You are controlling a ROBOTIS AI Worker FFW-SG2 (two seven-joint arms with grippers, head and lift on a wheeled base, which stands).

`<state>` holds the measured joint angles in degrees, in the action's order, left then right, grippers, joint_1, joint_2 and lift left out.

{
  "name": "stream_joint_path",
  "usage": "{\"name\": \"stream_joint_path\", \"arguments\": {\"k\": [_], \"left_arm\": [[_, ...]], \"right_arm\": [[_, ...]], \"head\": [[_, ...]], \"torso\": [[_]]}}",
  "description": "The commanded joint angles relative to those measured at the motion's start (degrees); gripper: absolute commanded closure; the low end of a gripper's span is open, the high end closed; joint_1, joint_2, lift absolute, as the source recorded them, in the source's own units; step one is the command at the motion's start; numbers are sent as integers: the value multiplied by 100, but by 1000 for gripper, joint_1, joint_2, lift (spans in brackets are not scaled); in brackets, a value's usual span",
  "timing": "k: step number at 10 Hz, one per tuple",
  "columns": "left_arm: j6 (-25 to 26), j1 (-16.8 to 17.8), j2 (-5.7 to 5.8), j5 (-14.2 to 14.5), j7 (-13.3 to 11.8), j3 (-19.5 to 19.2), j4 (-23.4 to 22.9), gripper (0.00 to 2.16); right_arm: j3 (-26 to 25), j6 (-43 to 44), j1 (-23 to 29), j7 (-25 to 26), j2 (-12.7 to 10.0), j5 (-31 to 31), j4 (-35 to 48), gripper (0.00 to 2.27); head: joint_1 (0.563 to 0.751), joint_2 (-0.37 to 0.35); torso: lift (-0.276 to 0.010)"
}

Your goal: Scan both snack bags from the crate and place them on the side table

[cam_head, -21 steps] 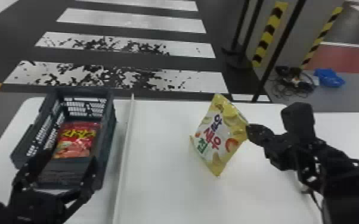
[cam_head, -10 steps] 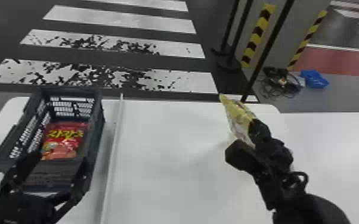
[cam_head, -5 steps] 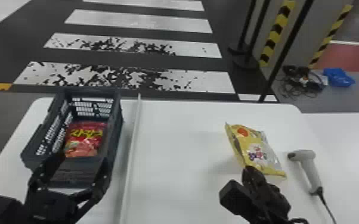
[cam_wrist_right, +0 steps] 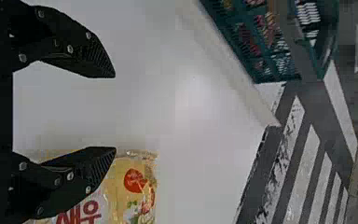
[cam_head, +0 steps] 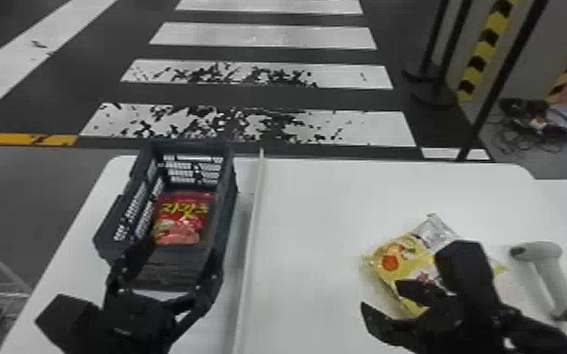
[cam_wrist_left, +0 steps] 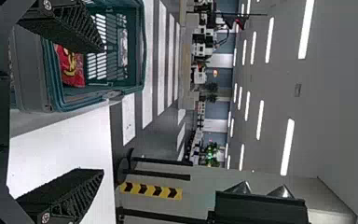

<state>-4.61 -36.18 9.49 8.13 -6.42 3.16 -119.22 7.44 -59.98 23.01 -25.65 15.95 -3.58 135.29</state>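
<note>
- See a yellow snack bag [cam_head: 402,263] lying on the white table [cam_head: 315,226], glossy, with an orange-red round picture, red lettering and a silver far corner
- Find a red snack bag [cam_head: 181,219] lying in the dark crate [cam_head: 227,221], with bold yellow lettering and reddish pictures lower down
- Note the right gripper [cam_head: 382,297] at the yellow snack bag, jaws parted, grasping nothing; cannot tell whether touching the foil
- Note the left gripper [cam_head: 181,249] at the crate's near end, jaws spread and released
- Mark a raised pale strip [cam_head: 252,226] running beside the crate
- Count on a broad stretch of white table between pale strip and yellow snack bag, narrower room towards the scanner [cam_head: 551,273], just beside on the right
</note>
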Motion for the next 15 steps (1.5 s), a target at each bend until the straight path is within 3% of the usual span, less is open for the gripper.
{"name": "stream_joint_path", "arguments": {"k": [1, 2, 4, 7, 10, 11, 12, 13, 15], "left_arm": [[0, -12, 0, -13, 0, 1, -13, 83], [0, -29, -9, -13, 0, 1, -22, 83], [-35, -20, -9, -22, 0, 27, -22, 83], [-105, -3, -26, -31, 9, 62, -5, 83], [-105, -20, -26, -31, 9, 53, 4, 83], [-105, -20, -26, -31, 9, 53, 4, 83], [-105, -20, -35, -31, 9, 53, 4, 83], [-105, -20, -35, -31, 9, 62, 4, 83], [-105, -20, -26, -31, 9, 62, 22, 83]], "right_arm": [[-1008, 8, -289, -327, -198, 1448, -55, 53], [-1623, 131, -508, -564, -224, 2116, -380, 53], [-2414, 394, -807, -678, -268, 2608, -969, 53], [-2572, 2082, -1115, -485, -382, 2705, -2226, 56], [-2519, 2240, -1414, -441, -575, 2705, -2912, 66], [-2511, 2240, -1466, -441, -567, 2696, -3008, 292], [-2511, 2240, -1502, -441, -567, 2678, -3052, 1150], [-2493, 2205, -1537, -247, -567, 2564, -3061, 2256], [-2493, 2222, -1598, -256, -488, 2371, -3158, 2260]], "head": [[695, 41], [695, 57], [695, 1], [695, -102], [695, -137], [695, -135], [695, -135], [695, -135], [695, -149]], "torso": [[-95], [-95], [-95], [-95], [-95], [-95], [-95], [-95], [-95]]}}
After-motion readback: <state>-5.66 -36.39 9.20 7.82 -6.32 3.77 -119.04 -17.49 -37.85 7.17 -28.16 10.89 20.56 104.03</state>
